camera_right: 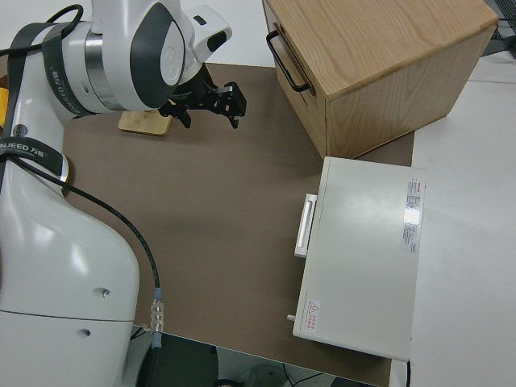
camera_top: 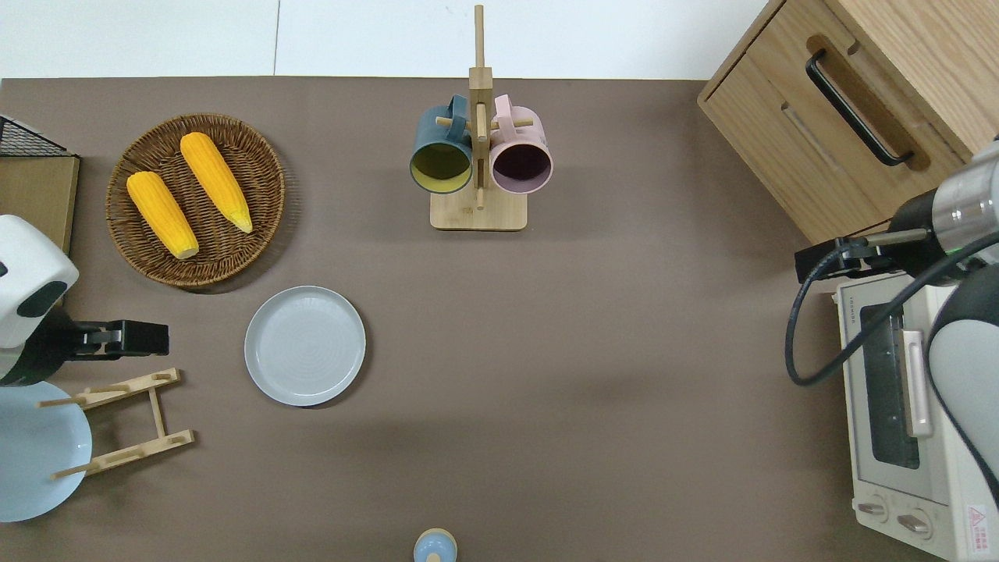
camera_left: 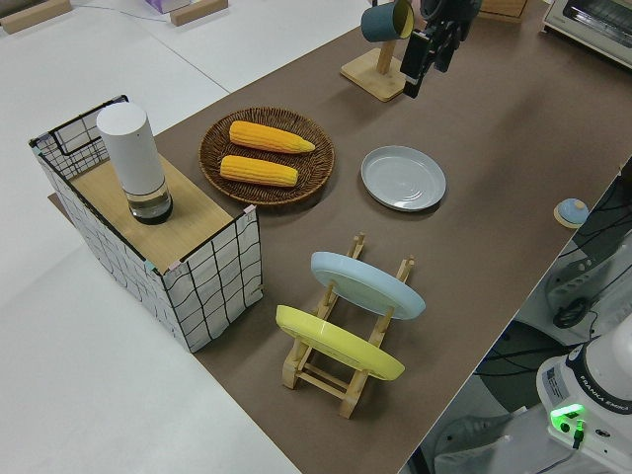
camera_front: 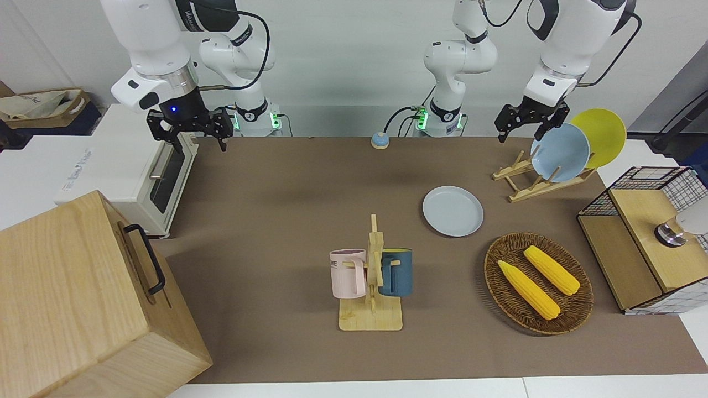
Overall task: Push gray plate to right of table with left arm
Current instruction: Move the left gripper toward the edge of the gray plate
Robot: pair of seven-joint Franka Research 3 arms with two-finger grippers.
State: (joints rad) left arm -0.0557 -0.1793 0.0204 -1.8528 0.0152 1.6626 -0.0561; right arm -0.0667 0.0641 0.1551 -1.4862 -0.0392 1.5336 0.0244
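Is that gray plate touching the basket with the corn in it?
Apart. The overhead view shows a strip of bare table between the gray plate and the basket; the left side view shows the same gap.

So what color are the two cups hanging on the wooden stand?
Dark blue and pink, clearest in front view.

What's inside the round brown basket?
Two yellow corn cobs lie side by side in the wicker basket. The weave directly under them is covered, so anything there cannot be seen.
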